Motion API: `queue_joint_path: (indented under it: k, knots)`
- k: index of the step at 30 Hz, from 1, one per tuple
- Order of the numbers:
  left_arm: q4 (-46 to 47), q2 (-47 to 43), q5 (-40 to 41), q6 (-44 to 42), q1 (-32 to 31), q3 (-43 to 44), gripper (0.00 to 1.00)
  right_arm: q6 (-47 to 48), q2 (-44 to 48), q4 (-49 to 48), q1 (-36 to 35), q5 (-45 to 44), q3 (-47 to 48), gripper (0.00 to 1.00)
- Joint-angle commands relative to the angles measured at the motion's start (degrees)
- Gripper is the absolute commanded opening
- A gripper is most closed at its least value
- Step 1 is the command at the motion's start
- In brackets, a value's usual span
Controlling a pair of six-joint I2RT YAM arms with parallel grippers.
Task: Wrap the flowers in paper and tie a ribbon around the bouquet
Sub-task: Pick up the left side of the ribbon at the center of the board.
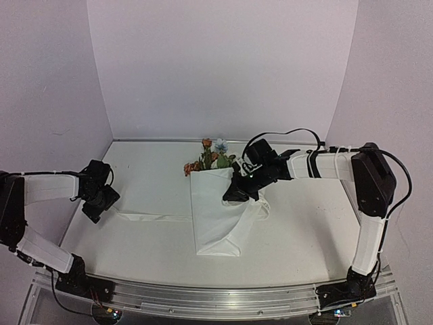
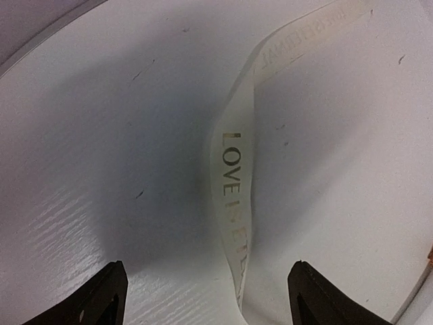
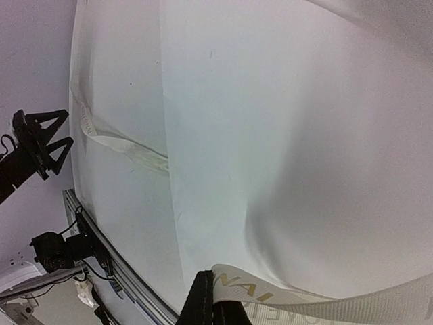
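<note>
The flowers (image 1: 208, 158) stick out of the far end of the white paper (image 1: 213, 220), which is folded round them as a loose bouquet lying mid-table. The ribbon (image 1: 152, 217) runs flat from the paper's left edge towards my left gripper (image 1: 100, 200). In the left wrist view, this gripper (image 2: 210, 301) stands open above the table, and the lettered ribbon (image 2: 233, 196) lies loose between its fingers, touching neither. My right gripper (image 1: 235, 195) hovers over the paper's upper right. Its jaws (image 3: 215, 308) are shut on the ribbon's other stretch (image 3: 304, 301), over the paper (image 3: 284, 135).
The white table (image 1: 298, 223) meets a flat white wall behind. A metal rail (image 1: 216, 298) runs along the near edge by the arm bases. The left gripper (image 3: 40, 139) shows at the far left of the right wrist view, near the table's left edge.
</note>
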State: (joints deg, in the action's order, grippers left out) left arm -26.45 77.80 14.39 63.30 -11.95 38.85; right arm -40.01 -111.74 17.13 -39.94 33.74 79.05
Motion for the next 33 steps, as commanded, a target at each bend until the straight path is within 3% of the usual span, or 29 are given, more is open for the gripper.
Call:
queue_joint_path:
  k: [1, 5, 9, 21, 29, 33]
  knots:
    - [6.0, 5.0, -2.8, -3.6, 2.1, 4.1, 0.84, 0.9, 2.0, 0.0, -0.3, 0.5, 0.0, 0.0]
    - [8.7, 8.8, -5.0, -3.1, 2.6, 5.1, 0.77, 0.9, 2.4, -0.1, -0.4, 0.5, -0.8, 0.0]
    - [9.5, 11.0, -6.4, -1.8, 2.6, 5.5, 0.62, 1.0, 2.9, -0.2, -0.4, 0.2, -1.4, 0.0]
    - [12.4, 10.4, -7.0, -1.1, 2.9, 4.5, 0.01, -0.1, 2.5, -0.7, -0.4, 0.4, -1.6, 0.0]
    - [22.1, 4.4, -13.0, -13.2, 1.8, 11.3, 0.0, -3.7, 0.1, -0.7, -0.4, 0.0, 0.3, 0.0]
    - [25.6, 3.9, -17.7, -21.8, -4.9, 17.5, 0.0, -6.9, -3.1, -1.2, -0.6, -0.2, 3.3, 0.0]
